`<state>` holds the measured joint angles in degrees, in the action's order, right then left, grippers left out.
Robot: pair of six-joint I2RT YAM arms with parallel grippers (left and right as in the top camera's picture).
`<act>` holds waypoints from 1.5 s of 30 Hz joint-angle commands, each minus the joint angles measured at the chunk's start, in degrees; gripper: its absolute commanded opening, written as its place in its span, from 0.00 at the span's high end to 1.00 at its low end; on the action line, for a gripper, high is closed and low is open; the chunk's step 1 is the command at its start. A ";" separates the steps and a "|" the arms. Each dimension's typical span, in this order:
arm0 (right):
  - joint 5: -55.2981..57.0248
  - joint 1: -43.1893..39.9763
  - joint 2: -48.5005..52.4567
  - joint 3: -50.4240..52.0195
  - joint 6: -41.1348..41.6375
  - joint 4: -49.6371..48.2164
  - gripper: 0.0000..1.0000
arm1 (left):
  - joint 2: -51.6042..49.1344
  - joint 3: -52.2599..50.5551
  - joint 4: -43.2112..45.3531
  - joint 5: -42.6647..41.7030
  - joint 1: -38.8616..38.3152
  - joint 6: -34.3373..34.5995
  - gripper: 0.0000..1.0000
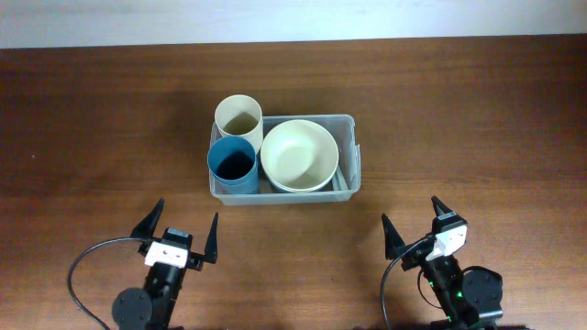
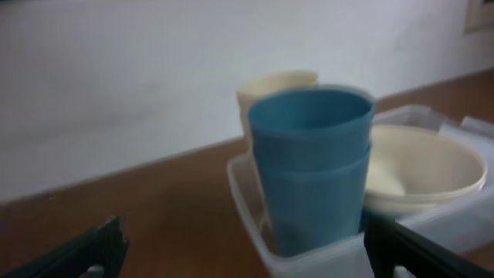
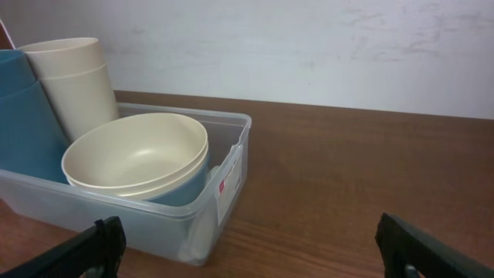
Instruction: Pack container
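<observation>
The clear plastic container sits at the table's middle. It holds a cream cup, a blue cup and a cream bowl stacked on a blue bowl. My left gripper is open and empty in front of the container's left end. My right gripper is open and empty, in front and to the right. The left wrist view shows the blue cup, the cream cup and the container close up. The right wrist view shows the container and the cream bowl.
The brown wooden table lies all around the container. A white wall runs along the table's far edge. A black cable loops beside the left arm's base.
</observation>
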<state>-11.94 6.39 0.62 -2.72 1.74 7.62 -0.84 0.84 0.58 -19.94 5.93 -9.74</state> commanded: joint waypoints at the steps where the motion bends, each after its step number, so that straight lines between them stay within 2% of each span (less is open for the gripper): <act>1: 0.13 0.39 -0.44 0.57 0.63 -0.15 0.01 | 0.57 -0.33 -3.10 5.60 -0.20 -2.40 0.00; 7: 0.15 0.39 -0.42 0.57 0.63 -0.17 0.01 | 0.57 -0.33 -4.28 7.78 -0.15 -2.38 0.00; 45: 0.13 0.39 -0.42 0.57 0.66 -0.17 0.01 | 0.55 -0.33 -4.13 7.74 -0.15 -2.36 0.00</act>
<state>-11.94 6.39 0.62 -2.72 1.76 7.62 -0.84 0.82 -3.33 -13.02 5.93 -11.18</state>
